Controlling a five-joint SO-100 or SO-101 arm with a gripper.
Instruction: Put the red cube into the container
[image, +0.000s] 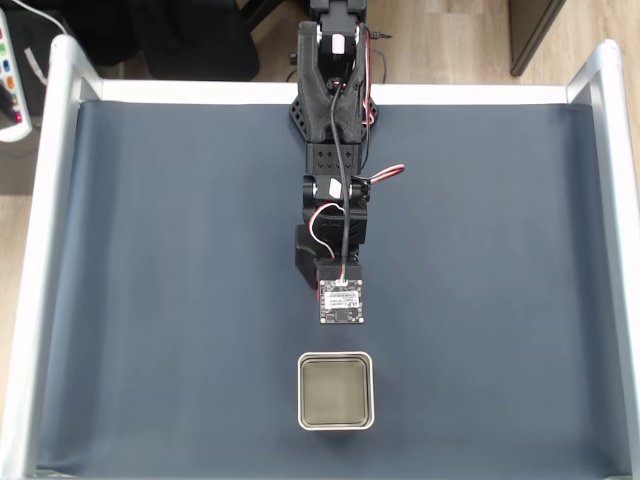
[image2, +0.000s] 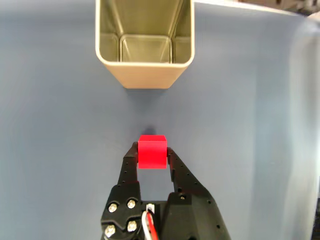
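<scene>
Here the surface (image: 150, 300), a dark blue mat framed by pale rails, carries everything, and the black arm (image: 333, 120) reaches out from the middle of its far edge toward the near edge in the fixed view. The arm is stretched low and straight, which puts its wrist board just short of the container (image: 336, 390); that reads as a carry posture, lined up on the tin rather than searching for anything.

The container is a square silver tin with rounded corners and a dull grey-olive inside, sitting open and empty close to the middle of the near edge. In the wrist view its mouth (image2: 145, 50) lies straight ahead of the fingers, so the approach line already looks right.

The end effector (image2: 152, 154) is clenched on the red cube (image2: 152, 152), one finger on each side face, the cube sitting at the very fingertips. It appears lifted off the mat, with a faint shadow ahead of it. The cube is well short of the tin's rim, so my judgement is that the grasp is done and the transfer over the rim remains, followed by release.
</scene>
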